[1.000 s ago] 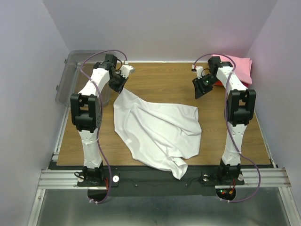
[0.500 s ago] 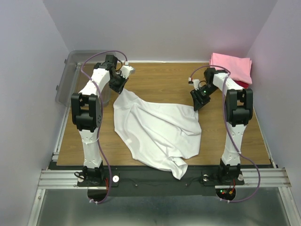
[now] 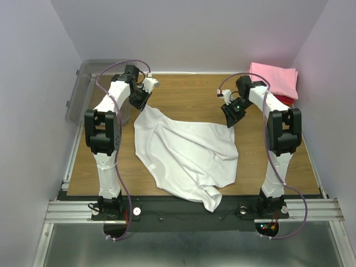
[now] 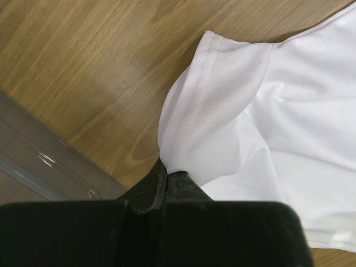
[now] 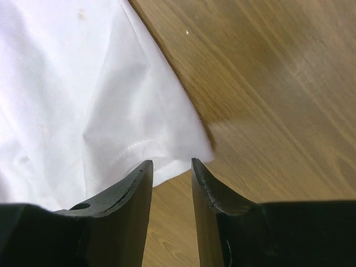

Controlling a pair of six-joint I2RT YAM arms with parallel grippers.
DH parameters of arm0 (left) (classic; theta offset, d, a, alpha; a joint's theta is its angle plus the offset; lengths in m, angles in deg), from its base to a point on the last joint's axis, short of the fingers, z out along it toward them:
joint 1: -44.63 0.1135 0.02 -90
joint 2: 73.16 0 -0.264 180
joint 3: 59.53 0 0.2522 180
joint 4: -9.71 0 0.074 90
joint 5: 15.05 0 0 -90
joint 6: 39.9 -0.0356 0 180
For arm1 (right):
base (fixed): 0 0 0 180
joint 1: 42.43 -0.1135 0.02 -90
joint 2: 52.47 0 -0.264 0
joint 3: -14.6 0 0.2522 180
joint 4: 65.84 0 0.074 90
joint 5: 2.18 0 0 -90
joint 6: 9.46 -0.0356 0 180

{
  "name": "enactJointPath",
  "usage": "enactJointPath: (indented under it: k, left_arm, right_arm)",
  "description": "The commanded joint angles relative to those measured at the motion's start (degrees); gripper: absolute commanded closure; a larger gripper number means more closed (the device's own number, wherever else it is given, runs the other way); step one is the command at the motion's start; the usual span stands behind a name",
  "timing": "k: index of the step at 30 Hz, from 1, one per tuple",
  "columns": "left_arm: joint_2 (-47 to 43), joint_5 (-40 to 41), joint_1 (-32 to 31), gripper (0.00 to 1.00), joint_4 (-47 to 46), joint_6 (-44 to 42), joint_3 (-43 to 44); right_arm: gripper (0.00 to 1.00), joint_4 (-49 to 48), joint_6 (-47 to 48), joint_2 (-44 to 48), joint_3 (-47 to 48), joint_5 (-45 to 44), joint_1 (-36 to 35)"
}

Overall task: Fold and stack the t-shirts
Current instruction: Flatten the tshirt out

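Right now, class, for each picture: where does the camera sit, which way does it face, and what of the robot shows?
Top external: above, behind the bases, facing down on the table; left arm, right arm, left gripper and right gripper at the white t-shirt.
Left wrist: on the left arm, facing down its shut gripper pinching a hemmed edge; bin beside.
Right wrist: on the right arm, facing down between open fingers over the shirt's corner.
Shared: both wrist views show the white t-shirt.

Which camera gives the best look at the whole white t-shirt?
Top external: the white t-shirt lies crumpled on the table, entirely in frame. Left wrist shows only a hemmed corner in the left end effector; right wrist only a hemmed edge.
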Motion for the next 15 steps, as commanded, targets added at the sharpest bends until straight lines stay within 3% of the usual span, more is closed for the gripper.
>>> enactJointPath:
  k: [1,15]
  left_arm:
    - [-0.34,0.05,0.32,1.00,0.14,-0.67,0.33]
    - [0.36,0.14,0.32,1.00,0.49,-0.59,0.77]
  right_arm:
    - [0.60,-3.97,1.53,3.66,-1.62,-4.25,-2.13]
    - [0.61,-5.55,3.03,0.76,-3.03,-8.21,-3.80]
